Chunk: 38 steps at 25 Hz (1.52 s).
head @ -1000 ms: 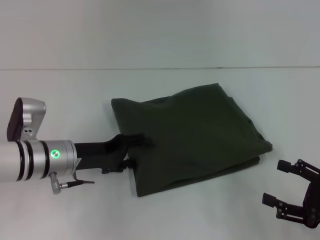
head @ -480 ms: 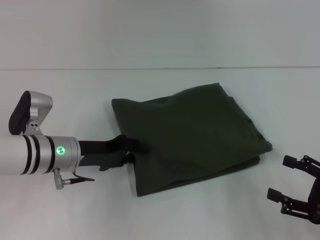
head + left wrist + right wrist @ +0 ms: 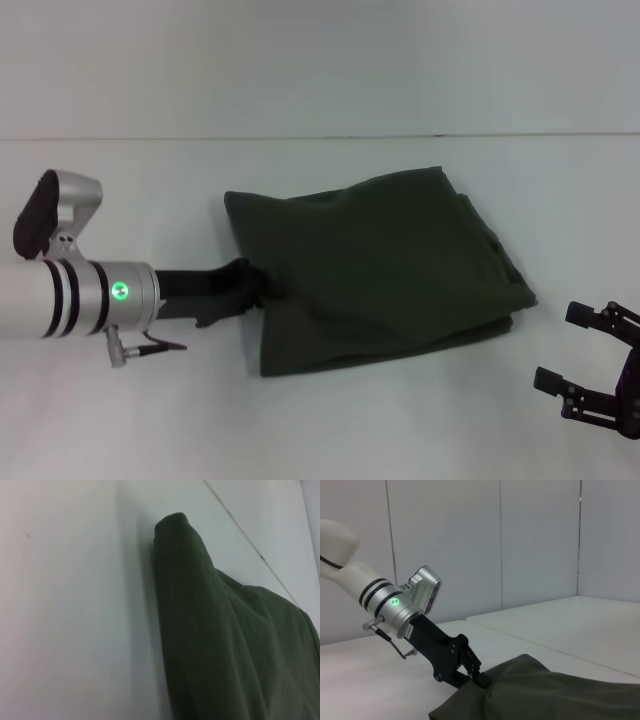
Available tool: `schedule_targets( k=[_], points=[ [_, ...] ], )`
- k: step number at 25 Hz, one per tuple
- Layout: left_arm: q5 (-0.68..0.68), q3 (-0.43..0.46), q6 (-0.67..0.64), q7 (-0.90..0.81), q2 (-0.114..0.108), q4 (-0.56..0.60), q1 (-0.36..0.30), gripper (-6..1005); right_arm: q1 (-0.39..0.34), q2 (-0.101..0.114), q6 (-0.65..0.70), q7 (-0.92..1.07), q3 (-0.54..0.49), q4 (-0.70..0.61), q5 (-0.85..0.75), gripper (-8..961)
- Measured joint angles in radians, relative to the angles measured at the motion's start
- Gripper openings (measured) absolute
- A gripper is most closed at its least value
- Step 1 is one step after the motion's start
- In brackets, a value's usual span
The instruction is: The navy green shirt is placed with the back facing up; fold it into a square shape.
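Note:
The navy green shirt (image 3: 380,270) lies folded into a rough rectangle on the white table (image 3: 130,190), plain dark side up. My left gripper (image 3: 252,285) is at the shirt's left edge, shut on the cloth; the right wrist view shows its black fingers (image 3: 479,676) pinching the shirt (image 3: 545,692) at that edge. The left wrist view shows only a raised fold of the shirt (image 3: 215,640) against the table. My right gripper (image 3: 558,345) hangs open over the table to the right of the shirt, holding nothing.
A thin seam (image 3: 320,137) runs across the back of the table. White wall panels (image 3: 540,545) stand behind the left arm (image 3: 350,580) in the right wrist view.
The left arm has moved slightly toward the back of the table, and the shirt's left side has slid a little that way with it. The right gripper moved slightly to the right.

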<state>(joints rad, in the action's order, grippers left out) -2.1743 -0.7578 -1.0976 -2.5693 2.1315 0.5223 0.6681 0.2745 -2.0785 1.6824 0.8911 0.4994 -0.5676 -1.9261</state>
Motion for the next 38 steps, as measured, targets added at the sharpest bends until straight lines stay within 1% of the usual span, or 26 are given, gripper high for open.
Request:
schedule_targets(
  k=[2, 6, 8, 10, 16, 21, 24, 25, 26, 27, 28, 29, 30, 31, 32, 34, 35, 38],
  points=[
    [-0.001, 0.0, 0.011, 0.009, -0.006, 0.001, 0.006, 228, 0.002, -0.001, 0.0, -0.003, -0.002, 0.0, 0.0, 928],
    [-0.003, 0.008, 0.049, 0.04, -0.028, 0.003, 0.029, 212, 0.014, -0.004, 0.0, -0.007, -0.003, 0.0, -0.001, 928],
    [-0.003, 0.009, 0.065, 0.044, -0.032, 0.006, 0.034, 204, 0.019, -0.005, 0.0, -0.007, -0.003, 0.0, -0.003, 928],
    [-0.003, 0.009, 0.074, 0.045, -0.034, 0.011, 0.037, 158, 0.024, -0.006, 0.0, -0.007, -0.002, 0.0, -0.004, 928],
    [0.004, 0.018, 0.081, 0.065, -0.034, 0.018, 0.028, 135, 0.033, -0.006, 0.0, -0.003, 0.005, 0.0, -0.005, 928],
    [0.043, 0.07, 0.051, 0.192, -0.023, 0.034, -0.017, 134, 0.041, -0.006, 0.0, -0.001, 0.005, 0.003, -0.005, 928],
    [0.058, 0.11, 0.019, 0.293, -0.02, 0.056, -0.052, 237, 0.046, -0.007, 0.0, -0.004, 0.003, 0.008, -0.002, 927],
    [0.058, 0.11, 0.019, 0.293, -0.02, 0.056, -0.052, 272, 0.049, -0.008, -0.001, -0.006, 0.002, 0.009, -0.001, 927],
    [0.074, 0.155, -0.017, 0.401, -0.014, 0.085, -0.085, 306, 0.051, -0.008, -0.001, -0.007, 0.001, 0.01, -0.001, 927],
    [0.096, 0.193, -0.07, 0.547, -0.005, 0.119, -0.119, 346, 0.055, -0.009, -0.002, -0.007, -0.001, 0.01, 0.0, 927],
    [0.105, 0.205, -0.094, 0.609, -0.002, 0.134, -0.133, 386, 0.059, -0.01, -0.006, -0.008, 0.0, 0.011, 0.0, 927],
    [0.12, 0.219, -0.143, 0.714, 0.004, 0.157, -0.154, 426, 0.063, -0.011, -0.01, -0.01, 0.001, 0.011, 0.0, 927],
    [0.133, 0.228, -0.199, 0.827, 0.013, 0.178, -0.175, 466, 0.067, -0.012, -0.016, -0.011, 0.003, 0.012, -0.001, 927],
    [0.148, 0.237, -0.27, 0.975, 0.024, 0.201, -0.208, 506, 0.071, -0.013, -0.023, -0.013, 0.006, 0.013, -0.002, 927],
    [0.158, 0.242, -0.318, 1.076, 0.03, 0.21, -0.229, 546, 0.074, -0.013, -0.028, -0.016, 0.01, 0.015, -0.004, 927],
    [0.189, 0.257, -0.429, 1.321, 0.041, 0.204, -0.284, 605, 0.075, -0.013, -0.03, -0.037, 0.012, 0.026, -0.005, 927],
    [0.206, 0.273, -0.489, 1.444, 0.043, 0.183, -0.313, 634, 0.072, -0.013, -0.029, -0.055, 0.012, 0.036, -0.005, 927],
    [0.21, 0.318, -0.615, 1.667, 0.044, 0.126, -0.369, 723, 0.05, -0.013, -0.034, -0.107, 0.01, 0.07, -0.005, 927]
  ],
)
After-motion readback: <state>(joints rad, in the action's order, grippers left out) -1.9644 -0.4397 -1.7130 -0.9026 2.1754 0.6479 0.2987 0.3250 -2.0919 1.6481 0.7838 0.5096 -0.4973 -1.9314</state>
